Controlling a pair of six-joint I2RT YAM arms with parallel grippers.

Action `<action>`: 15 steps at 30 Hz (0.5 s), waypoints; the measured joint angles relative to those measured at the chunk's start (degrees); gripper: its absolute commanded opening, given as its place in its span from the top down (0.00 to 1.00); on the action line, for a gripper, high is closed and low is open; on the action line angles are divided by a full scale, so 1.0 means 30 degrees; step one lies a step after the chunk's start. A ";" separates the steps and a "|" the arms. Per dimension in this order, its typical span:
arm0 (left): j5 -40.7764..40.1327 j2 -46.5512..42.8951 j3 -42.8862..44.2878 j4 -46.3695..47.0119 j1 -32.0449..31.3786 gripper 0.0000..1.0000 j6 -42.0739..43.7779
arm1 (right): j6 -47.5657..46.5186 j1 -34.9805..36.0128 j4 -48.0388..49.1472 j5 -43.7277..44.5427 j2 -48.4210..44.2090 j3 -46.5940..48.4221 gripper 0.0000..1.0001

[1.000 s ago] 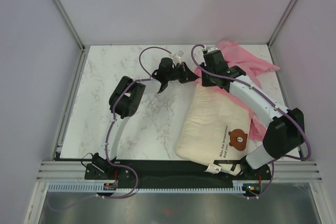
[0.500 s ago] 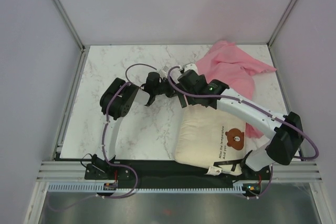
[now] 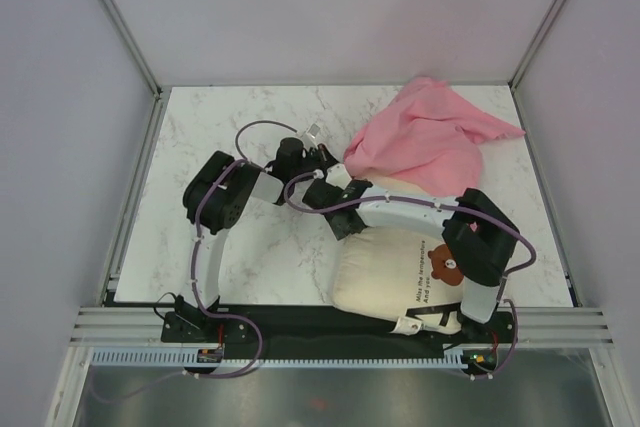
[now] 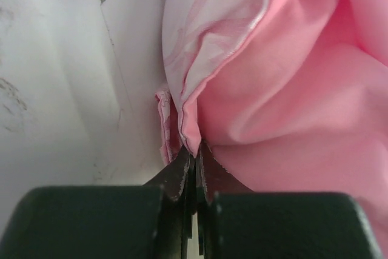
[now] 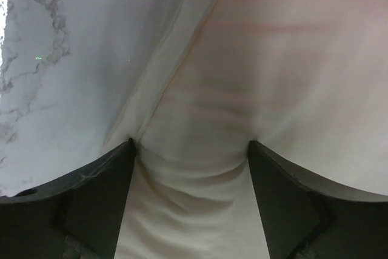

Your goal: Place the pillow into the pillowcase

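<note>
The cream pillow (image 3: 395, 272), its bear face and dark text towards the right, lies at the table's near right. Its far end is under the pink pillowcase (image 3: 430, 137), which spreads to the back right. My left gripper (image 3: 322, 155) is shut on the pillowcase's left edge; in the left wrist view a fold of pillowcase (image 4: 273, 89) runs into the closed left gripper (image 4: 194, 153). My right gripper (image 3: 347, 227) is at the pillow's far left corner. In the right wrist view the right gripper (image 5: 191, 150) stands open and pressed onto wrinkled pillow (image 5: 242, 77) fabric.
The white marble table (image 3: 230, 137) is enclosed by grey walls with metal frame posts (image 3: 125, 37) at the back corners. The right arm's elbow (image 3: 480, 237) hangs over the pillow. A black strip and rails run along the near edge (image 3: 330, 332).
My right gripper let go of the pillowcase, opened, and swung near-left onto the pillow's corner. My left gripper drew back left with the pillowcase edge, and the case now drapes over the pillow's far end.
</note>
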 measured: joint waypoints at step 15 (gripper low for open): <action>-0.0765 -0.2033 -0.3490 0.1428 -0.0299 0.98 -0.0801 | -0.1370 -0.3920 0.0976 -0.0262 0.1049 0.2987 1.00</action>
